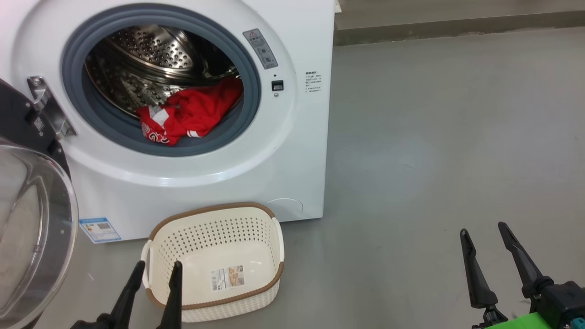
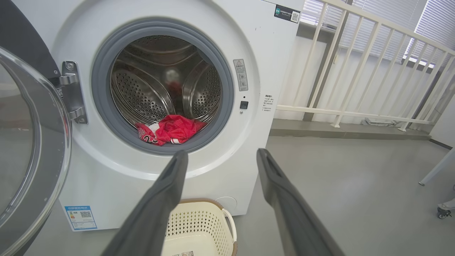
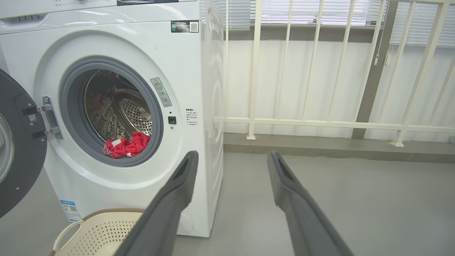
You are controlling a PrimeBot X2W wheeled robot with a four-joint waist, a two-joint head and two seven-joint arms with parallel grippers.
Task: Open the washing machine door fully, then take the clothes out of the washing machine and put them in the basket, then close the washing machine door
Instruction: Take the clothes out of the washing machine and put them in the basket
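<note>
The white washing machine (image 1: 283,151) stands with its round door (image 1: 32,228) swung wide open to the left. Red clothes (image 1: 189,114) with white trim lie at the front of the steel drum, on the grey ring; they also show in the wrist views (image 2: 170,129) (image 3: 126,145). The cream basket (image 1: 215,260) sits empty on the floor before the machine. My left gripper (image 1: 156,267) is open at the basket's near left rim, holding nothing. My right gripper (image 1: 484,228) is open over bare floor, far right of the basket.
Grey floor (image 1: 434,137) stretches to the right of the machine. A white railing (image 3: 320,121) on a low step runs behind it. The open door (image 2: 32,142) juts out on the left, close to my left arm.
</note>
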